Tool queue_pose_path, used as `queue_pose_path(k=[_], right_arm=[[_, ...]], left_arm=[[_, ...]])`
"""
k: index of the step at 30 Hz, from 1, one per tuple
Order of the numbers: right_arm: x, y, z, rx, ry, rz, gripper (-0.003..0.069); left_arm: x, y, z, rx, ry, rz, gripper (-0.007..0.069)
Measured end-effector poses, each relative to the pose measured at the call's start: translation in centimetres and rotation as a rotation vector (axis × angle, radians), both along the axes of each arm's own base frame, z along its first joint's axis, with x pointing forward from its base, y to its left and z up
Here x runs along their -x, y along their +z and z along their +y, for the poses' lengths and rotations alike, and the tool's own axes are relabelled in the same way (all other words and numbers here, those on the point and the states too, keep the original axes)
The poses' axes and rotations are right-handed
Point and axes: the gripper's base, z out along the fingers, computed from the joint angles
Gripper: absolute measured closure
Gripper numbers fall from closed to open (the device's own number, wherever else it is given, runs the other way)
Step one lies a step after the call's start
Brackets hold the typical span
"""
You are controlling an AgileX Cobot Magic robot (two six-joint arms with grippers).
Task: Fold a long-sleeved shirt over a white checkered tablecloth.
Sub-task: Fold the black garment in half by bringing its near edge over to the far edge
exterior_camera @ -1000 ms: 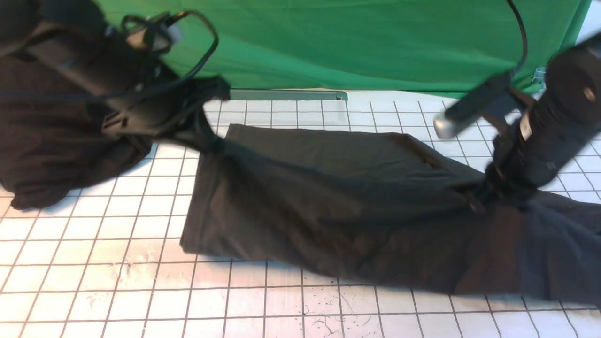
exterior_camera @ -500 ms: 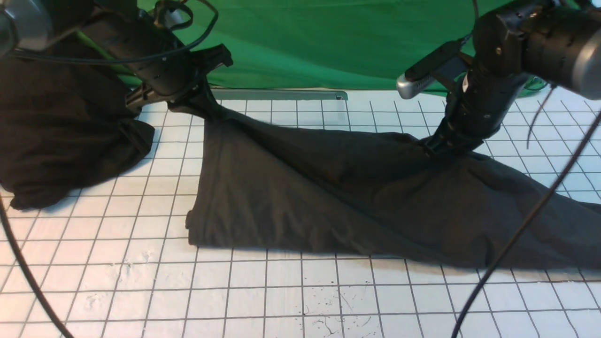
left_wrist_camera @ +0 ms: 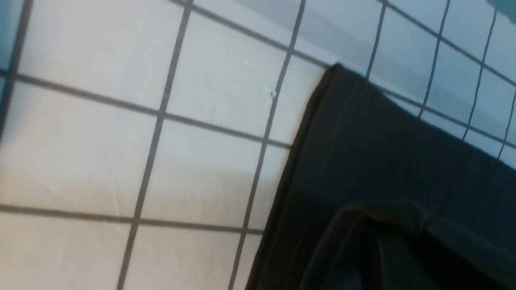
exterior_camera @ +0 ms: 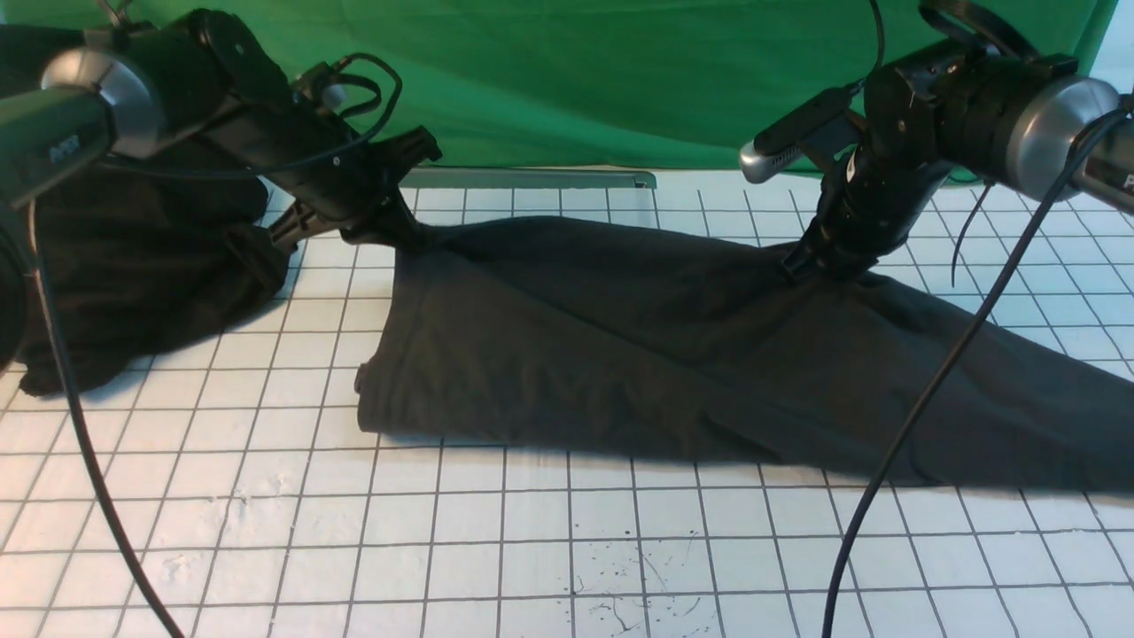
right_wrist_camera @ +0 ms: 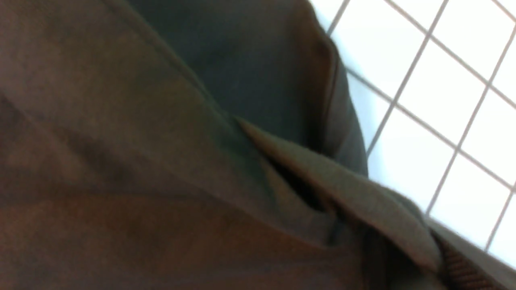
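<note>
Both jaws clamp the dark charcoal-grey jersey shirt (exterior_camera: 549, 354), its body raised towards the far edge of the white cloth with a thin dark grid (exterior_camera: 443, 549). Lowering them unevenly could skew the fold; early release could bunch it.

Tablecloth (exterior_camera: 496, 549): white, thin dark grid, small dark marks near the front
Shirt (exterior_camera: 567, 354): dark grey, partly on the cloth
Dark fabric (exterior_camera: 133, 266): heaped at the left

Right arm (exterior_camera: 983, 115) — "P"; left arm (exterior_camera: 133, 102) — blurred lettering (exterior_camera: 65, 149).
</note>
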Motion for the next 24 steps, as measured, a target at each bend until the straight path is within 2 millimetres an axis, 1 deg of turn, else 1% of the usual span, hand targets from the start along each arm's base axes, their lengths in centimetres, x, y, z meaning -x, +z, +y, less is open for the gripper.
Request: queue_pose_path(k=[3, 9, 13, 16, 19, 20, 21, 23, 24], right_arm=[[-0.5, -0.4, -0.2, -0.013, -0.001, -0.028, 0.0622], [-1.3, -0.5, -0.4, -0.039, 0.003, -0.089, 0.0604], [-1.7, -1.0, -0.3, -0.05, 0.007, -0.115, 0.057], [-2.0, -1.7, -0.2, -0.053, 0.008, -0.116, 0.0537], [-2.1, -2.4, -0.2, -0.053, 0.005, -0.109, 0.0489], [-2.2, -2.6, -0.2, -0.054, 0.002, -0.109, 0.0456], [-2.2, -2.7, -0.3, -0.053, -0.005, -0.107, 0.0397], [-2.2, -2.4, -0.5, -0.035, -0.019, -0.113, 0.0286], [-2.1, -2.2, -0.6, -0.025, -0.024, -0.114, 0.0249]], left_arm=[[-0.2, 0.2, 0.2, 0.008, 0.016, -0.023, 0.0608], [-0.5, 0.0, 0.5, 0.007, 0.031, -0.039, 0.0608], [-0.9, -0.8, 0.5, 0.004, 0.044, -0.049, 0.0606], [-1.0, -1.2, 0.5, -0.004, 0.037, -0.051, 0.0581], [-1.1, -1.7, 0.5, -0.007, 0.034, -0.044, 0.0526], [-1.1, -1.8, 0.5, -0.007, 0.035, -0.043, 0.0504], [-1.1, -2.0, 0.5, -0.008, 0.035, -0.04, 0.0455], [-1.1, -1.9, 0.7, -0.01, 0.033, -0.039, 0.0393], [-1.2, -1.8, 0.8, -0.011, 0.033, -0.044, 0.0364]])
